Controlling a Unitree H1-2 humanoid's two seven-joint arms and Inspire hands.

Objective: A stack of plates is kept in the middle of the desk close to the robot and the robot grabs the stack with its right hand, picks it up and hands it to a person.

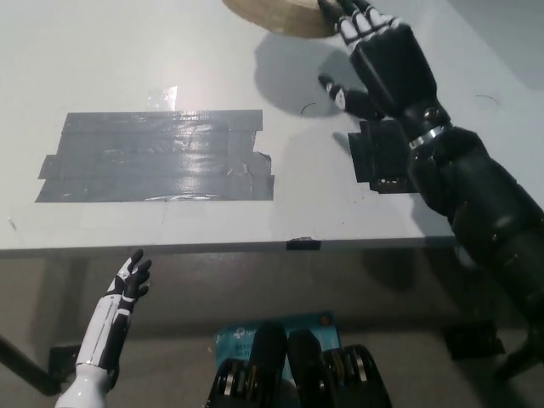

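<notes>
Plate stack [270,17] at top edge, mostly cropped; right hand [378,59] fingers spread, released; left hand [127,285] low, open

1. I see a white desk [153,68] filling most of the frame, its front edge running across just below the middle.
2. A patch of grey tape [157,168] lies at centre left, in overlapping strips with a ragged right end.
3. A black patch [381,161] sits on the desk at centre right.
4. A small black tab [303,245] sits on the front edge.
5. A blue item [242,336] shows on the floor at bottom centre.
</notes>
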